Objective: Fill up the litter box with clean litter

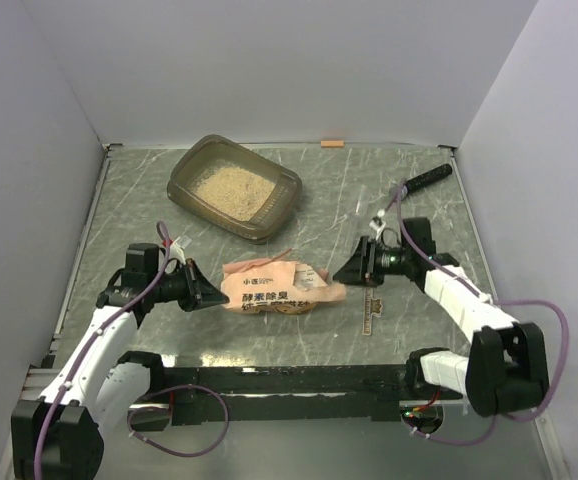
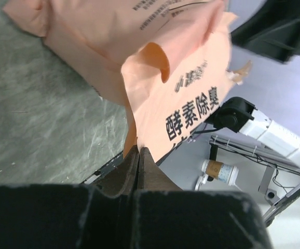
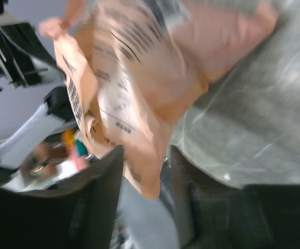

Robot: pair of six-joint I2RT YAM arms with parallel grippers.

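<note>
Left wrist view: orange-pink pouch (image 2: 191,78) with dark print "酵素除臭"

Soft, even overhead light; right wrist view blurred, seemingly motion smear.

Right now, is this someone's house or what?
Likely a robot testing booth, not a home: plain white walls box in a grey table, and a left arm and right arm are mounted at its near edge.

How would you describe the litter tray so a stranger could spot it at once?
On the grey-green tabletop, look toward the far side, just left of centre. The litter box sits there: a brownish translucent tray, the only thing holding beige granules.
</note>
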